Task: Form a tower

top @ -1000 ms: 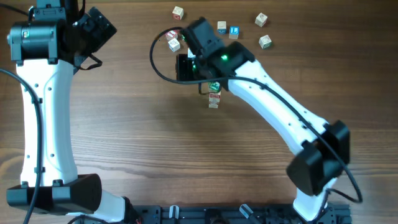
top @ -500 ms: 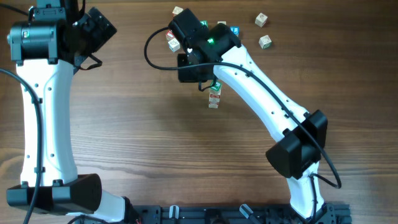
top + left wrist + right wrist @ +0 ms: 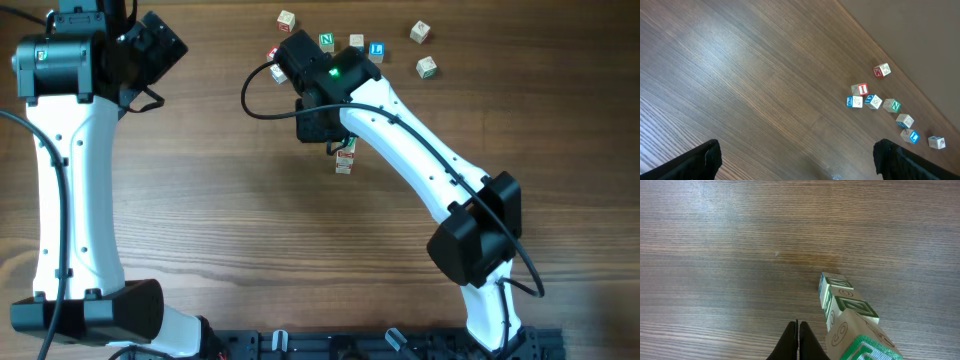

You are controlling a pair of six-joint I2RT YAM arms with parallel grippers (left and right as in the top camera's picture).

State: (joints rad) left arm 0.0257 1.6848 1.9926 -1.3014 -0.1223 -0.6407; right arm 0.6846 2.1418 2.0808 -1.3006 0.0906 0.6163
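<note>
Count: one tower (image 3: 844, 311), nine loose letter cubes (image 3: 859, 89). The tower stands just beside the right claw (image 3: 797, 341), which is clenched and empty. Left claw (image 3: 797, 150) released wide.

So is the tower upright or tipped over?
Upright. The right wrist view shows the tower as one intact stack rising toward the camera. The shut right hand is beside it, not gripping it.

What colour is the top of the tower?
The tower is topped green; right wrist view shows it best.
</note>
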